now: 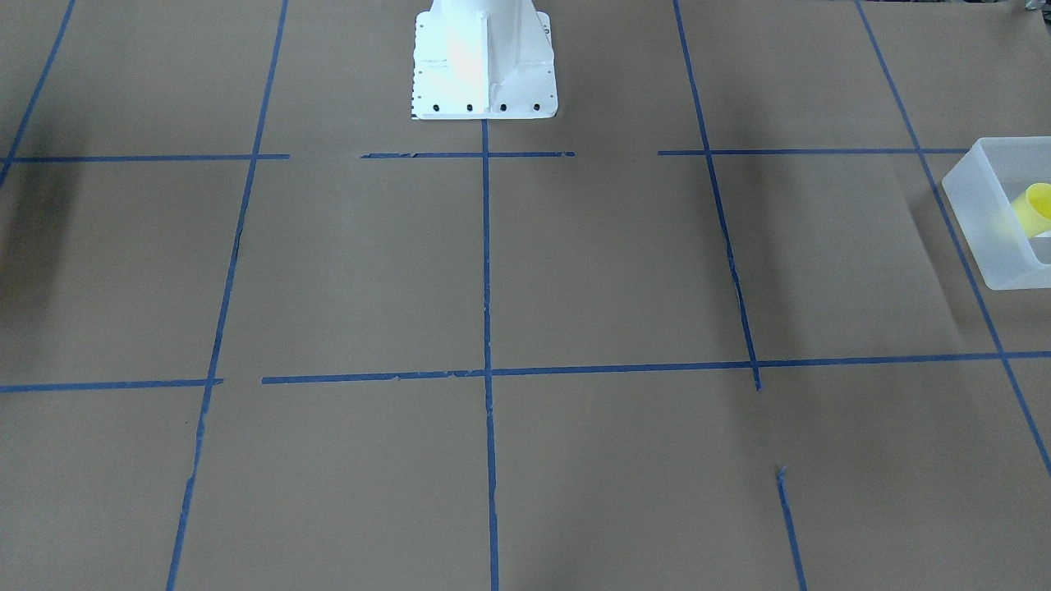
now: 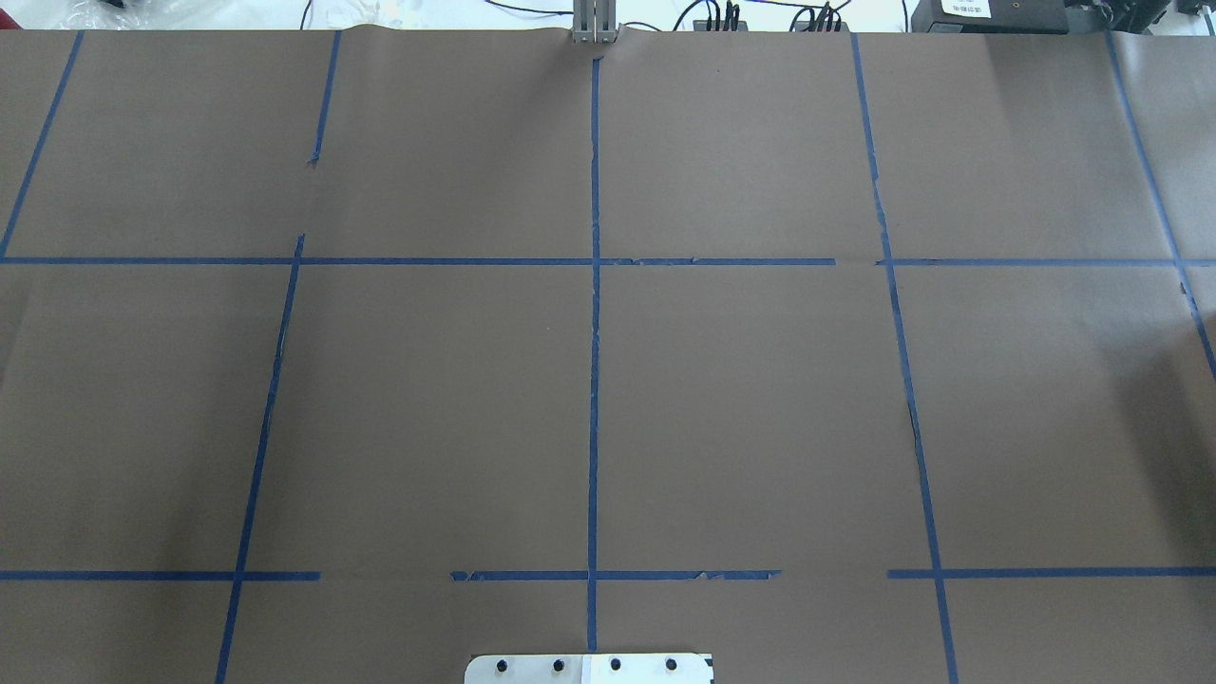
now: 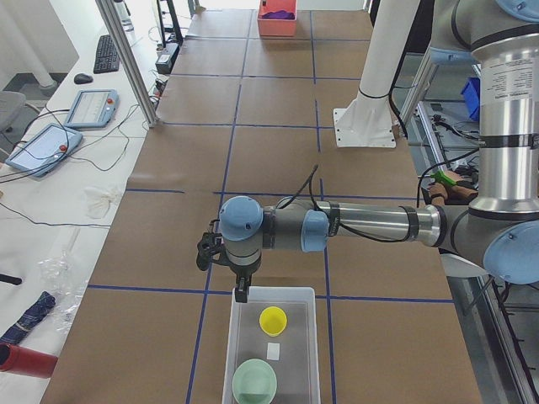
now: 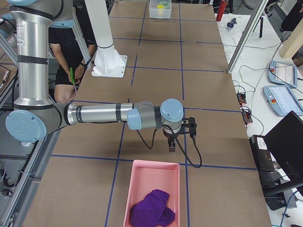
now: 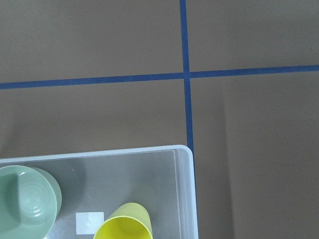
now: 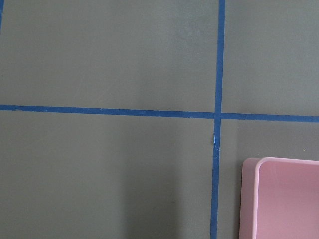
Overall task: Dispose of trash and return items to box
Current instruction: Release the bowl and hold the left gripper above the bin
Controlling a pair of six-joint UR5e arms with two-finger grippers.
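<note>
The yellow cup (image 3: 272, 320) and the mint-green bowl (image 3: 254, 380) stand inside the frosted white box (image 3: 309, 353) at the table's left end. In the left wrist view the cup (image 5: 124, 226), the bowl (image 5: 25, 201) and the box's corner (image 5: 184, 199) fill the bottom. The box (image 1: 985, 222) and cup (image 1: 1036, 209) also show at the front-facing view's right edge. My left gripper (image 3: 242, 295) hangs just above the box's far rim; I cannot tell if it is open. My right gripper (image 4: 172, 148) hangs just before a pink bin (image 4: 151, 189); I cannot tell its state.
The pink bin holds a crumpled purple cloth (image 4: 150, 208), and its corner (image 6: 284, 199) shows in the right wrist view. A white label (image 5: 89, 222) lies on the box's floor. The white robot base (image 1: 483, 61) stands mid-table. Operator gear lines the far side.
</note>
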